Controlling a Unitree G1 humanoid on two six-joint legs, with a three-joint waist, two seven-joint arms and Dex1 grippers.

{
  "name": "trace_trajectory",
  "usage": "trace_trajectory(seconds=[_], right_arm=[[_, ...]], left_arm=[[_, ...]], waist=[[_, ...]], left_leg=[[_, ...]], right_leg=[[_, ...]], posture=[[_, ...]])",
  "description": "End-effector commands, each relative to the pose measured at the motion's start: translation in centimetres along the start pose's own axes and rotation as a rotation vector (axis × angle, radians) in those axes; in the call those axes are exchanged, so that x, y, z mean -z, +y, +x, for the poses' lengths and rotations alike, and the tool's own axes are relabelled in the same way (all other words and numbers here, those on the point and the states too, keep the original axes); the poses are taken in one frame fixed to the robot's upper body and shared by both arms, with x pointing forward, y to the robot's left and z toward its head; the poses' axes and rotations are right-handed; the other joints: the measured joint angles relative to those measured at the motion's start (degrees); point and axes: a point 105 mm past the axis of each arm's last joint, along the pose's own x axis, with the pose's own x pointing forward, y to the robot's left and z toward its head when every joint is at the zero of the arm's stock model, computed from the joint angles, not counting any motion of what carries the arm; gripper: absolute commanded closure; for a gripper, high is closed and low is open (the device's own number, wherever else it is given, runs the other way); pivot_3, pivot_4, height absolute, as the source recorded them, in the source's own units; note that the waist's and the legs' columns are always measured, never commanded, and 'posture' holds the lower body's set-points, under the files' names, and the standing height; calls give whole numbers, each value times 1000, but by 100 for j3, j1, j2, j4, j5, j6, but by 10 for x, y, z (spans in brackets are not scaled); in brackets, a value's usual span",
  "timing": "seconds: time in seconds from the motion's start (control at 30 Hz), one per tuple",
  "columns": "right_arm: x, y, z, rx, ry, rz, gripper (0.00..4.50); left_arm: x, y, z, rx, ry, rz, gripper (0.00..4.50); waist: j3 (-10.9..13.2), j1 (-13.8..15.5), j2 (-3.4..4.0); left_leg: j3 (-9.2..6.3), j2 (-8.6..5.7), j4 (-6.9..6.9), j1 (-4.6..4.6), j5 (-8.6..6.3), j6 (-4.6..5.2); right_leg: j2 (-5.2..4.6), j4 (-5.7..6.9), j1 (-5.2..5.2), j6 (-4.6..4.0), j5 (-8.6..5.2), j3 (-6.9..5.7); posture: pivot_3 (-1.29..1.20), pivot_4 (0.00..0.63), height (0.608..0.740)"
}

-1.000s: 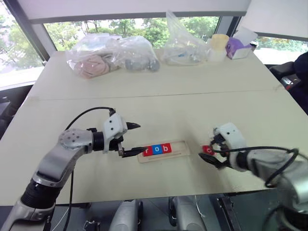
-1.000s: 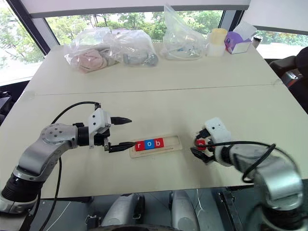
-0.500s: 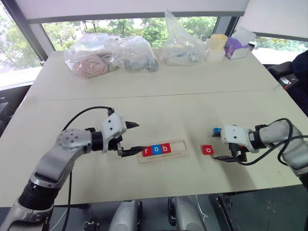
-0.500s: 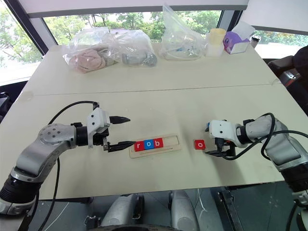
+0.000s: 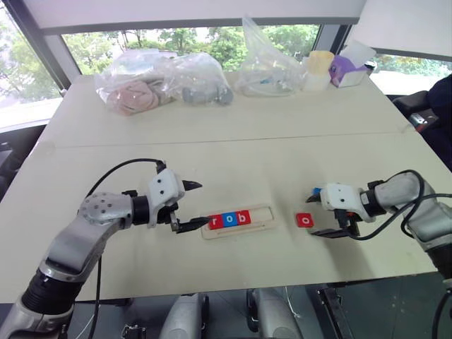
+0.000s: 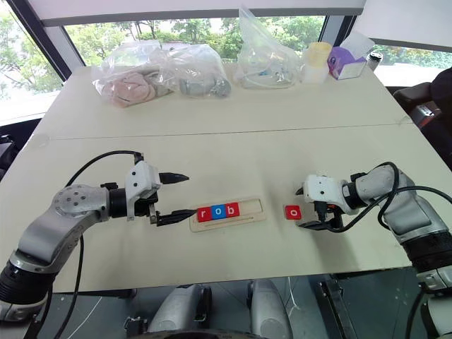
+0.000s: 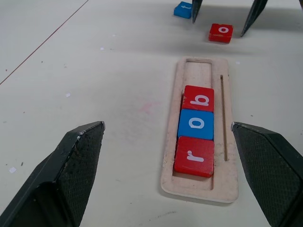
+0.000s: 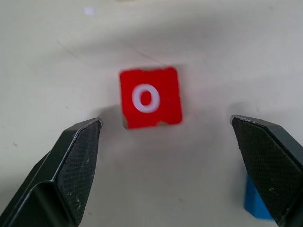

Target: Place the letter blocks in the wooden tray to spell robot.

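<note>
Your red "o" block [image 8: 150, 97] lies flat on the table [image 5: 247, 152], to the right of the wooden tray [image 7: 202, 127], not touching it. The right gripper [image 6: 315, 210] sits just beside this block on its right with its jaws spread wide and nothing between them; in the right wrist view the block lies ahead, between the two fingers [image 8: 71, 165]. A blue block [image 7: 182, 9] lies just beyond, close to the same gripper. In the tray, the red "r" [image 7: 194, 156], blue "o" [image 7: 197, 124] and red "b" [image 7: 199, 98] sit edge to edge at its left end. Your left gripper [image 5: 189, 206] hovers at that end, jaws wide and empty.
</note>
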Motion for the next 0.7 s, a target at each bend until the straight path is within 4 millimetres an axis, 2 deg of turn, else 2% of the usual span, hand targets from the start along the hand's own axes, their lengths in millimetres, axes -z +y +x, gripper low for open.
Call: trace_trajectory(seconds=[0.03, 0.27, 0.37, 0.53, 0.7], right_arm=[[-8, 6, 3, -26, -33, 6, 22], [-9, 5, 7, -11, -27, 10, 22], [-8, 1, 8, 5, -19, 9, 826], [-11, -3, 8, 18, -28, 2, 3329], [-41, -4, 8, 14, -126, 17, 3374]], left_arm=[[-11, 2, -5, -15, -28, 41, 0], [-12, 3, -4, -13, -29, 42, 0], [-11, 3, -4, -15, -27, 43, 0], [-10, 3, -4, -20, -22, 46, 0], [-9, 2, -5, -24, -22, 42, 0]], waist=[[0, 1, 0], [0, 1, 0], [0, -7, 0], [0, -10, 0], [0, -9, 1]], left_leg=[[0, 0, 0, 0, 0, 0], [0, 0, 0, 0, 0, 0], [0, 0, 0, 0, 0, 0], [1, 0, 4, 1, 1, -2], [0, 0, 4, 1, 2, -3]], right_leg=[[0, 0, 0, 0, 0, 0], [-1, 0, 0, 0, 0, 0], [-1, 0, 0, -1, 0, 0], [0, 3, 1, -5, 4, 0], [0, 5, 0, -6, 5, 0]], posture=[[0, 150, 725], [0, 150, 725], [0, 150, 725], [0, 150, 725], [0, 150, 725]])
